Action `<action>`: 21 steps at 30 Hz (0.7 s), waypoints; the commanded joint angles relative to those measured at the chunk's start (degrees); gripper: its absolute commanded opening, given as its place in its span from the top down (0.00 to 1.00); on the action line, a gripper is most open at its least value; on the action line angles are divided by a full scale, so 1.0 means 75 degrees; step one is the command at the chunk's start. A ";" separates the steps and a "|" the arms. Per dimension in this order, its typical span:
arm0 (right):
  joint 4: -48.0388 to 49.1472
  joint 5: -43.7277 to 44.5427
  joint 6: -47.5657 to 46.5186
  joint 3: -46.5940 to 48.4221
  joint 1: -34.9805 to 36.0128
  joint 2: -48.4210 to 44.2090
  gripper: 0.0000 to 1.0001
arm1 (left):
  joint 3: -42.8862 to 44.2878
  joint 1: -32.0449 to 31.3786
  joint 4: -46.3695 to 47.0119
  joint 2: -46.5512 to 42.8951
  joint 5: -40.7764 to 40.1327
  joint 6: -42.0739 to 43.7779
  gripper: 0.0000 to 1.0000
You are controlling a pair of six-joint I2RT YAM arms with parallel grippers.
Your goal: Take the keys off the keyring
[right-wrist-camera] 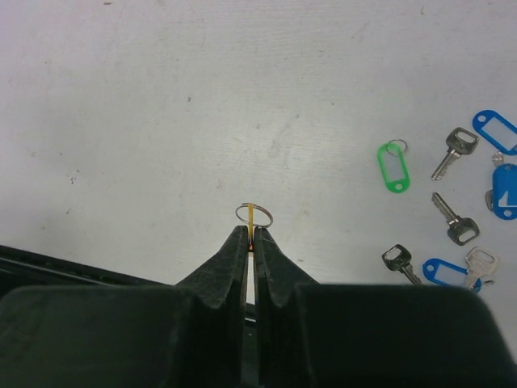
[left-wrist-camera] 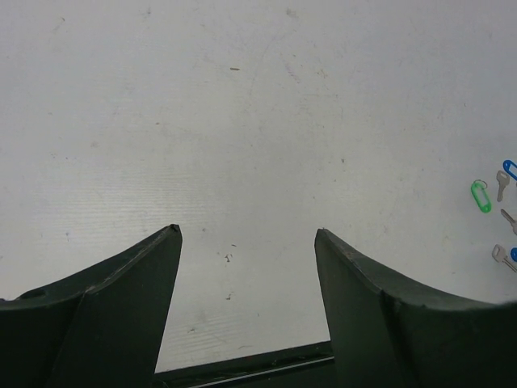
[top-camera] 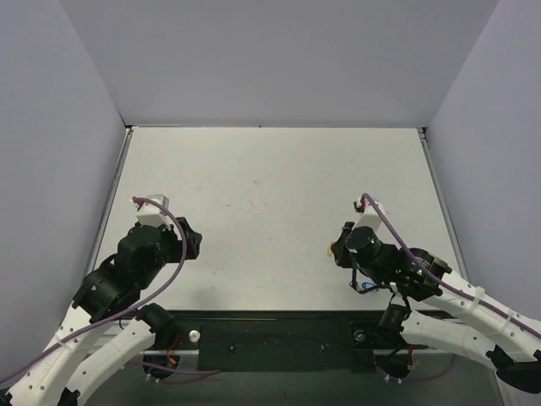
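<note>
Right gripper (right-wrist-camera: 251,233): pinching yellow piece (right-wrist-camera: 251,220), likely a key cap edge-on; keyring (right-wrist-camera: 254,215) at tips.
Left gripper (left-wrist-camera: 247,234): spread, empty.
Loose keys (right-wrist-camera: 454,151): 3 o'clock of keyring.

Legible text: none | labels/brands: none readable | numbers/signs: none readable | views checked: top, both wrists

Bare table (left-wrist-camera: 242,121) is stretching open ahead of the left gripper (left-wrist-camera: 247,230); loose keys (right-wrist-camera: 452,220), 1 green tag (right-wrist-camera: 393,168) and blue tags (right-wrist-camera: 494,129) are crowding the surface beside the right gripper (right-wrist-camera: 251,229); on its other side nothing is blocking.
</note>
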 commanded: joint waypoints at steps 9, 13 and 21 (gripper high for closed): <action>-0.1816 -0.1078 -0.0789 0.1440 -0.2811 0.0720 1.00 | -0.0059 0.0357 0.0549 -0.0287 0.0193 0.0188 0.24; -0.2331 -0.1395 -0.1012 0.1827 -0.3714 0.1049 1.00 | -0.0035 0.0357 0.0549 -0.0194 0.0228 0.0188 0.25; -0.2685 -0.1407 -0.1329 0.1654 -0.5121 0.1085 1.00 | -0.0070 0.0415 0.0561 -0.0217 0.0275 0.0188 0.25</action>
